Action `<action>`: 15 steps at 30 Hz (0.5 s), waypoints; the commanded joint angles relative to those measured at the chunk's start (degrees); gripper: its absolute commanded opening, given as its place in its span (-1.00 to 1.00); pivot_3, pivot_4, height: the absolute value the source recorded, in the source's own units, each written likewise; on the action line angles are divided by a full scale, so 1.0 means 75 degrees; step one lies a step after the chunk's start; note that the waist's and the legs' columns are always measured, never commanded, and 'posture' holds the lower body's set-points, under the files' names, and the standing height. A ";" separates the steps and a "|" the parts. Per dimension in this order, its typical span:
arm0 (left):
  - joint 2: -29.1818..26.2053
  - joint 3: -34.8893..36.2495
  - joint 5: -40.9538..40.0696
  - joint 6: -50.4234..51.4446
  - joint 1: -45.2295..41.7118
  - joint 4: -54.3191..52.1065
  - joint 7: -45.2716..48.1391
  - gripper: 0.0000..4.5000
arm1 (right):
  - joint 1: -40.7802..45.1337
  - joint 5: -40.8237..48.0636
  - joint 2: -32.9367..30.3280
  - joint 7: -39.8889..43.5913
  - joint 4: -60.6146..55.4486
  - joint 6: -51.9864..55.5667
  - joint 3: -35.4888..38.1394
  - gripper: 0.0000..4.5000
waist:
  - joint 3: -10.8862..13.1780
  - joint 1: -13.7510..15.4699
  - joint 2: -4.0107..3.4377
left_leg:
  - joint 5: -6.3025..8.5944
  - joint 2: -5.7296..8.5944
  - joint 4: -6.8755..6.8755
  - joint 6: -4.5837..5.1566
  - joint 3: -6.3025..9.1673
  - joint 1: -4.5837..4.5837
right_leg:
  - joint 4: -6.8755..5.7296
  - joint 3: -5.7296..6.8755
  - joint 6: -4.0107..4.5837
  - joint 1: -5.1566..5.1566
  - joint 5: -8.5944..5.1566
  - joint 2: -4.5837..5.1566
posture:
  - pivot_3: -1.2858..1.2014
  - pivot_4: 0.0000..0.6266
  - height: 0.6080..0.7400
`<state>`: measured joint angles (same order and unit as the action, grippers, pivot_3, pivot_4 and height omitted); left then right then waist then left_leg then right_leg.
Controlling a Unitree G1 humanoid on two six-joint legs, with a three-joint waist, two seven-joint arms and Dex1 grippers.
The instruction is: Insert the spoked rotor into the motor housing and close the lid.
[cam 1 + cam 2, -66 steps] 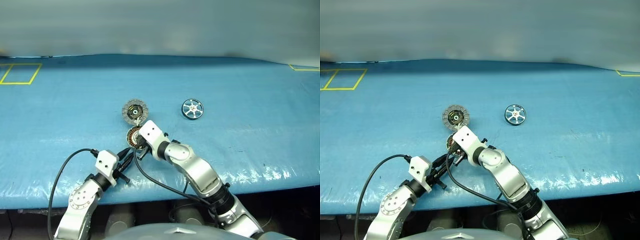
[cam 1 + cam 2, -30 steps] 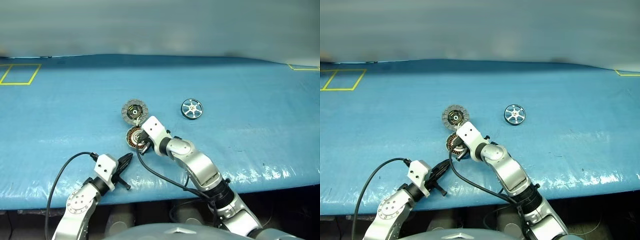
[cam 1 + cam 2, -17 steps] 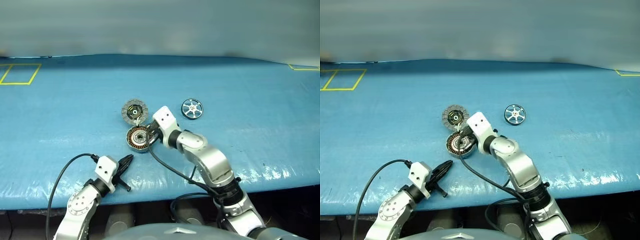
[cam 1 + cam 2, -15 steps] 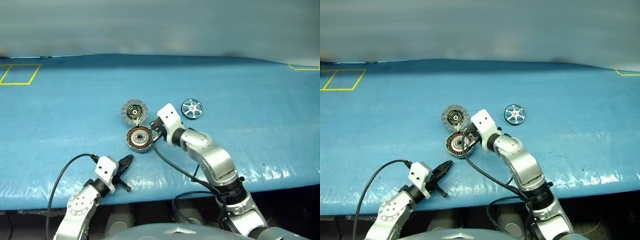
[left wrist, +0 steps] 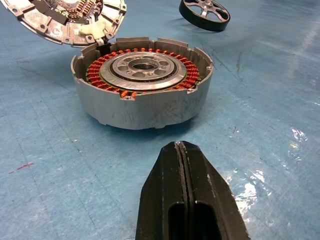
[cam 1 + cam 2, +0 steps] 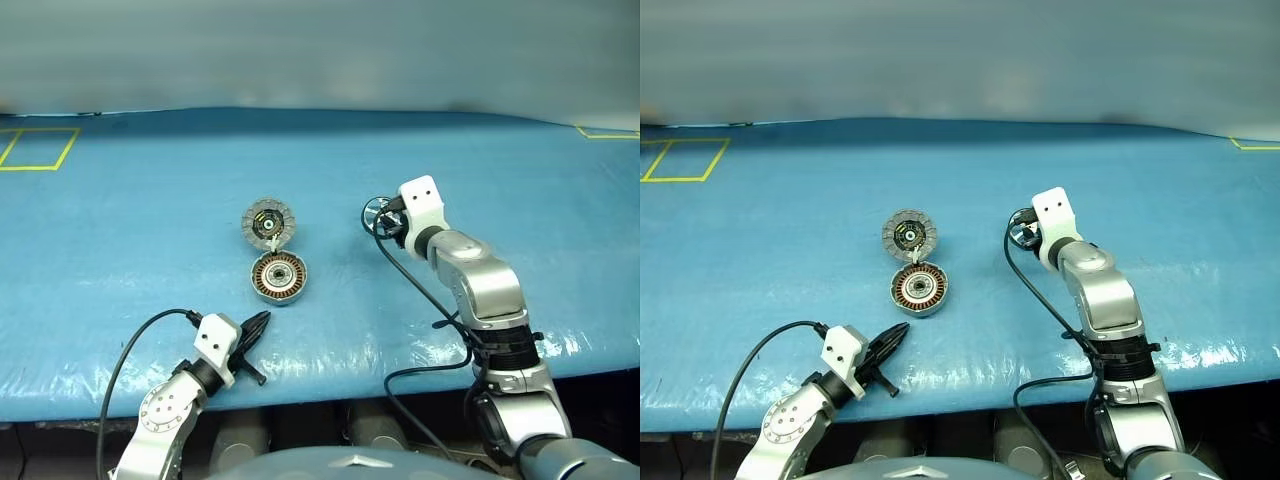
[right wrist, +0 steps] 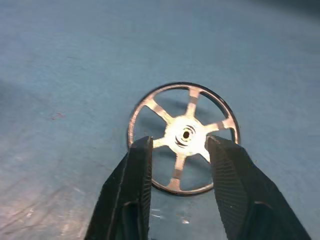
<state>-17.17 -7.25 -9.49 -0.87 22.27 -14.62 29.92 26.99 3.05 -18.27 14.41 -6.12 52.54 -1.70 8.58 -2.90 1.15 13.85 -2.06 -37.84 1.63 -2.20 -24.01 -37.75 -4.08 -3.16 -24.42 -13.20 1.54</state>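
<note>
On a blue tabletop (image 6: 120, 230), nearest the robot, the left end effector (image 6: 898, 331) rests with fingers pressed together, holding nothing. Beyond it sits the motor housing (image 6: 279, 278), its lid (image 6: 269, 221) hinged open behind. Farther right, the right end effector (image 7: 177, 150) hovers, fingers parted, over the spoked rotor (image 7: 183, 136).

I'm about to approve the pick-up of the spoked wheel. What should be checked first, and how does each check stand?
1. Right hand open: ok.
2. Right hand lined up over the silver-spoked, dark-rimmed rotor: ok.
3. Rotor gripped: not ok, it lies free on the blue table cover.
4. Round grey motor housing uncovered, copper windings showing: ok.
5. Ribbed silver lid swung back: ok.
6. Left hand shut, short of the housing: ok.
</note>
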 commanded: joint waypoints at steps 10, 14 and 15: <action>0.0071 -0.0024 0.0004 -0.0196 0.0049 -0.0045 -0.0073 -1.00 | 0.0842 0.0237 0.0503 -0.0347 0.0823 -0.0249 0.0540 0.29 | 0.0000 -0.0034 -0.0001 | 0.0000 -0.0002 -0.0001 0.0000 -0.0004 0.0001 | -0.0002 -0.0004 -0.0004 0.0000 0.0002 -0.0003 | 0.03 -0.52 1.00; 0.0069 -0.0011 -0.0006 -0.0215 0.0036 -0.0009 -0.0073 -1.00 | 0.0916 0.0203 0.0699 -0.0506 0.1012 -0.0310 0.0450 0.29 | 0.0000 -0.0049 -0.0001 | 0.0000 -0.0002 -0.0001 0.0000 -0.0004 0.0000 | -0.0001 -0.0004 -0.0005 0.0000 0.0003 -0.0002 | 0.03 -0.52 1.00; 0.0067 -0.0009 -0.0007 -0.0224 0.0033 0.0005 -0.0070 -1.00 | 0.0921 0.0196 0.0754 -0.0556 0.1093 -0.0356 0.0456 0.29 | 0.0001 -0.0048 -0.0002 | 0.0000 -0.0002 0.0000 0.0000 -0.0003 0.0001 | -0.0001 -0.0004 -0.0004 0.0000 0.0003 -0.0002 | 0.03 -0.52 1.00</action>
<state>-16.93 -7.29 -9.45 -1.53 22.47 -14.46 29.58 32.56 4.63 -12.76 11.04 2.22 51.24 1.04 8.58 -3.26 1.14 13.85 -2.08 -37.84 1.63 -2.23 -24.01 -37.76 -4.10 -3.19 -24.42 -13.18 1.53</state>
